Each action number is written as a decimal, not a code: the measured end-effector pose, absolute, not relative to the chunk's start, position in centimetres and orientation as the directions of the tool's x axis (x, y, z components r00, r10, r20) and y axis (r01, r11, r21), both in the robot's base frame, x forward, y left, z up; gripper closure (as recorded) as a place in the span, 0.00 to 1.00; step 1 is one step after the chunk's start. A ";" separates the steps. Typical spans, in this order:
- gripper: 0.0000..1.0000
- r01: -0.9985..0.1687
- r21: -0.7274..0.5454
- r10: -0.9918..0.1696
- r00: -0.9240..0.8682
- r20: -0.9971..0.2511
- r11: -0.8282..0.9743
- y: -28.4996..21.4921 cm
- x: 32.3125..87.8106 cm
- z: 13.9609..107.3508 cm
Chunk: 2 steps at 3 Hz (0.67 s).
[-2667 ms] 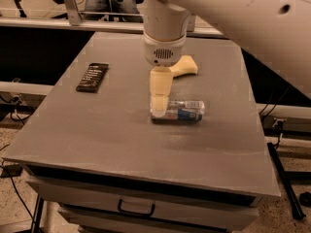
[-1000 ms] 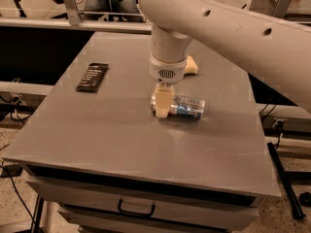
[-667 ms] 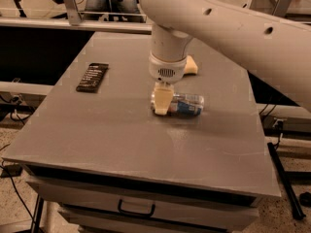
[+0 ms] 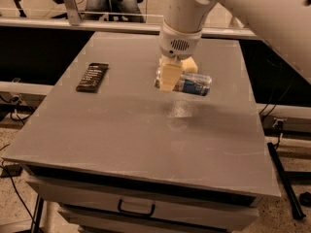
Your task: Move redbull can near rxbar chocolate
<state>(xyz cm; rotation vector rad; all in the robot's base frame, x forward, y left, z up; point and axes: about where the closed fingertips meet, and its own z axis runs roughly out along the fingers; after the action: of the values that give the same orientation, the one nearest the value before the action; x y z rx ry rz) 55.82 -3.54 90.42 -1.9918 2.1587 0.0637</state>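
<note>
Redbull can (image 4: 195, 84) lies horizontal, clamped at its silver end by the hand (image 4: 168, 81), which reaches down from above near the middle of the tabletop (image 4: 146, 144). Rxbar chocolate (image 4: 92, 76) lies flat on the tabletop, well apart to the can's left.

Grey table (image 4: 146, 144) w/ drawer (image 4: 194, 218), speckled floor (image 4: 294, 223), rail (image 4: 107, 25) behind; gripper (image 4: 170, 81) above tabletop mid.
</note>
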 end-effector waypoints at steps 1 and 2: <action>1.00 -0.991 -0.105 -0.982 -0.069 -0.177 0.089 -3.4 55.8 90.1; 1.00 -0.988 -0.140 -0.964 -0.020 -0.263 0.059 -2.7 57.4 91.6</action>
<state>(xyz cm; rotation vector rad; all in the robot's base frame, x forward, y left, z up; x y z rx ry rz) 57.41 -2.70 91.57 -1.9726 2.0538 0.1186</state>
